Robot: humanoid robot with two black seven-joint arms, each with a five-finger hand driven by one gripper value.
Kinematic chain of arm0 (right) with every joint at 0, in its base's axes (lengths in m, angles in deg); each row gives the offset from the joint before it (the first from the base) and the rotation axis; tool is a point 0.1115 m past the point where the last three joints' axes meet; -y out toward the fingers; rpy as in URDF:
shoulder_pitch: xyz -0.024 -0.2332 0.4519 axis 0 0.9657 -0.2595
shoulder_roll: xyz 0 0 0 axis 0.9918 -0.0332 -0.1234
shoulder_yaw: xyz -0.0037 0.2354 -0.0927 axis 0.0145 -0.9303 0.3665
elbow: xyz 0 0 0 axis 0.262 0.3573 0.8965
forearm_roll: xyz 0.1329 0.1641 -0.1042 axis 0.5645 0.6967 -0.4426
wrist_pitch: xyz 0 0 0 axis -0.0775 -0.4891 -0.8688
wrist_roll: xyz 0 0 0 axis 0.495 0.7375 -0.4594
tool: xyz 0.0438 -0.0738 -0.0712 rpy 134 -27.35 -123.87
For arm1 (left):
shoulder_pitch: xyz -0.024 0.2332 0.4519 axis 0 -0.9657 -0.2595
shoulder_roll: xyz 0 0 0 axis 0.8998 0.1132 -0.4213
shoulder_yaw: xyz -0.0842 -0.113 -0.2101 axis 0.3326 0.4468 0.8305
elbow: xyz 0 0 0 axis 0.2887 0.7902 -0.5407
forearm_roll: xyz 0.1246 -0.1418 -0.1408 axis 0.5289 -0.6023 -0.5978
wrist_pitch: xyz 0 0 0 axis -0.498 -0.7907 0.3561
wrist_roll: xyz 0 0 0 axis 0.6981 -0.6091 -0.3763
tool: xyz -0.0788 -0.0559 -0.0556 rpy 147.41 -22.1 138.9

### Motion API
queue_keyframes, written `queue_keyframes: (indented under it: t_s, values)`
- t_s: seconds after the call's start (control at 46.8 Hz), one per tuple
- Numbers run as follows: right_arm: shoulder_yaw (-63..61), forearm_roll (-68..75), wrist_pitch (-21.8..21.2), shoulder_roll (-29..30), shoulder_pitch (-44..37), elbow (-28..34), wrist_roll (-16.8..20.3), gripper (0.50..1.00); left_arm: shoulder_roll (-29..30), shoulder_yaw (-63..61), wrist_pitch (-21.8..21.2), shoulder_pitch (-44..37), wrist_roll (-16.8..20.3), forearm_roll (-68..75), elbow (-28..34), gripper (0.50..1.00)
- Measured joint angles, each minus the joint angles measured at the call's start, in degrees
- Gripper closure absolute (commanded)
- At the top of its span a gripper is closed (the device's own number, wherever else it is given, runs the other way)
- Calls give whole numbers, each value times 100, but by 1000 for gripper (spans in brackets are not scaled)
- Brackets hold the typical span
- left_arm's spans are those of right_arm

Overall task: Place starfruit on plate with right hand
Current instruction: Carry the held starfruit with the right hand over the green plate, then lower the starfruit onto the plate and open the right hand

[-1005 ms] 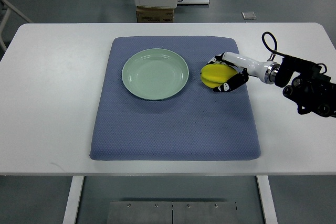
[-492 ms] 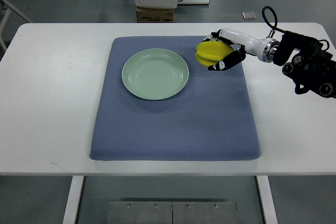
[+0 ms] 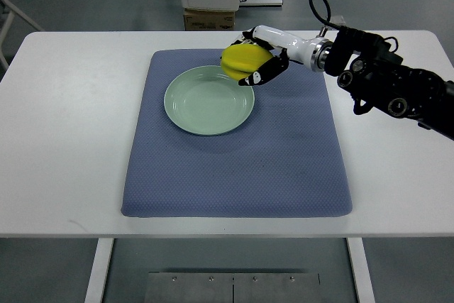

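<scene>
White table (image 3: 64,140) on a grey floor, with a blue mat (image 3: 234,168) laid over its middle and a pale green plate (image 3: 198,108) on the mat. The right hand (image 3: 259,62) was closed around the yellow starfruit (image 3: 240,59), fingers wrapped under and over it. Over the last second the fruit was lifted off the mat's right side and carried leftward; it was now at the plate's far right rim, seemingly above it. Transport nearly done; lowering and release remained. Left arm not seen.
</scene>
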Motion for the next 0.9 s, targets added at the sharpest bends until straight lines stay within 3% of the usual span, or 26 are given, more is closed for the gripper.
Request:
queue_keyframes:
  t_s: [0.363,0.898]
  values:
    - [103,0,-8,730,-31,-228,72,1000,0,0,0,1,0,0,0,500]
    - [443,1,7,741,127,-449,87,1000,0,0,0,-1,0,0,0,500]
